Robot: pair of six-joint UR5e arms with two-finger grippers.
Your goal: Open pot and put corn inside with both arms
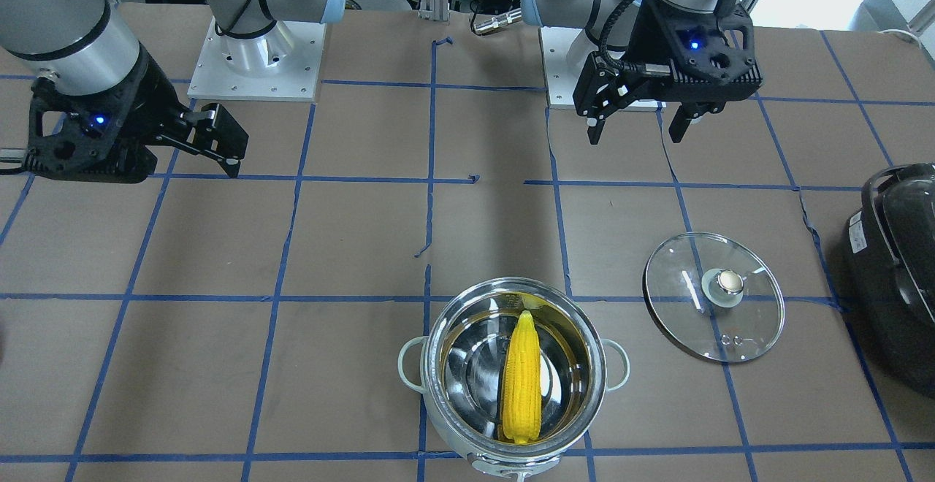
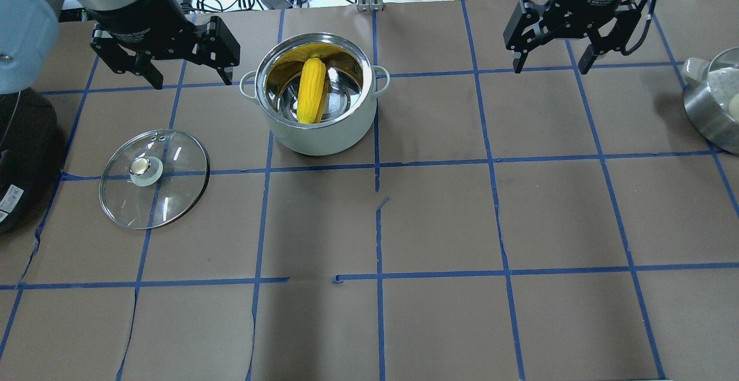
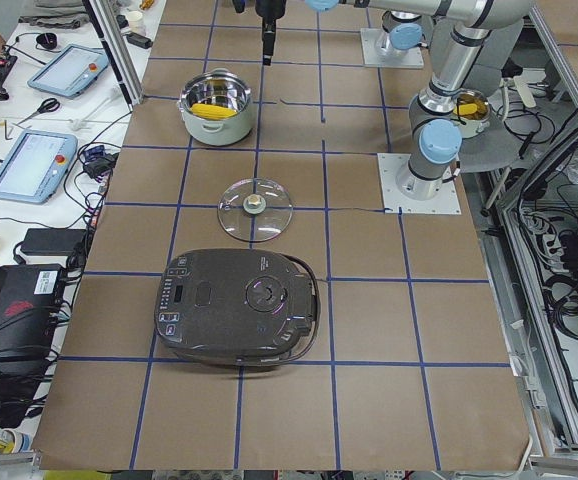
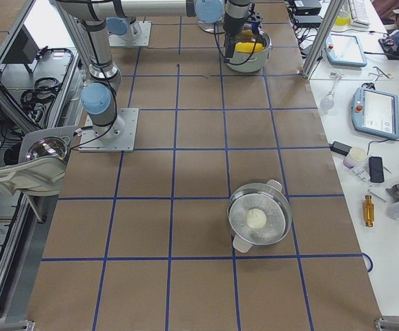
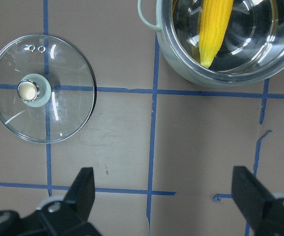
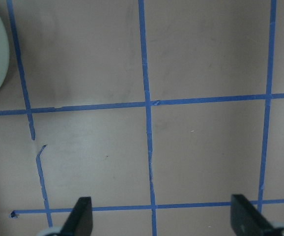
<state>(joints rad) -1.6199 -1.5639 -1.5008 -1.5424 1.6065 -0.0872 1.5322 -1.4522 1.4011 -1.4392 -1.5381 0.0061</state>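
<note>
The pot (image 2: 317, 135) stands open at the table's far middle, shiny inside, with pale side handles. The yellow corn (image 2: 312, 89) lies inside it, leaning on the wall; it also shows in the front view (image 1: 522, 380) and the left wrist view (image 5: 213, 24). The glass lid (image 2: 153, 179) lies flat on the table to the pot's left, knob up. My left gripper (image 2: 192, 81) is open and empty, hovering between lid and pot. My right gripper (image 2: 551, 68) is open and empty, hovering to the pot's right over bare table.
A large black appliance (image 2: 23, 156) sits at the left edge beside the lid. A second steel pan (image 2: 713, 109) holding a white item sits at the right edge. Blue tape lines grid the brown table (image 2: 439, 219).
</note>
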